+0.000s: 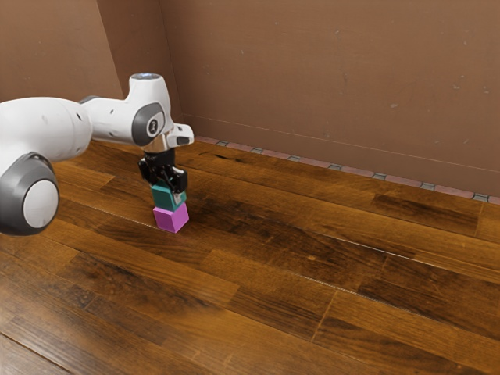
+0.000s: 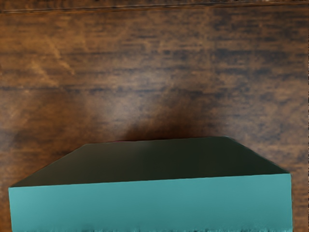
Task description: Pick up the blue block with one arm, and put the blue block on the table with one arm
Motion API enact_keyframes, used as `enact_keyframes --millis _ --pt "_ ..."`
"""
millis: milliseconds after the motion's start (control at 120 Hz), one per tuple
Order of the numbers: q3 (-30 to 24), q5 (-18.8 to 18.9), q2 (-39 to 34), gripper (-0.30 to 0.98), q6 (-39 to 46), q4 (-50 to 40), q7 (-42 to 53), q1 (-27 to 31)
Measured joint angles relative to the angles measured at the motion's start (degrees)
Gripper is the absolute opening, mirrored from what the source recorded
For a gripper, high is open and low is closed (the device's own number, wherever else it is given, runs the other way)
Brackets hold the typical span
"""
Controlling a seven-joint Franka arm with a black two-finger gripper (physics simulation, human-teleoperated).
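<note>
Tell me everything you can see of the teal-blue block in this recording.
The block is a plain box with flat faces and straight edges. It looks smooth and matte; the wrist view shows one bright teal face and one in dark shade. It sits roughly level, directly above the magenta block, with no clear gap. The end effector is down around its upper part.

A teal block [image 2: 150, 204] sits close to the camera — one face bright, the adjoining side nearly black and narrowing away. Around it spreads the brown wooden floor [image 2: 145, 53], streaked with grain — darker just beside the block.
</note>
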Motion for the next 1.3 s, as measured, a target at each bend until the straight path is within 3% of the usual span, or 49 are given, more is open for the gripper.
enact_keyframes --millis 183,667,958,1100,1300 --pt "-0.4 0.4 -2.5 0.37 -0.5 0.0 -0.2 -2.3" --pt "-1.1 -0.1 3.2 0.37 -0.5 1.1 -0.6 -8.1" --pt "-1.2 -1.3 2.4 0.59 -0.6 0.9 -0.4 -8.7" --pt "-1.6 -1.1 -3.2 0.63 -1.0 0.6 -0.2 -8.4" --pt "-1.8 -1.1 -4.5 0.67 -1.0 0.8 0.8 -8.5"
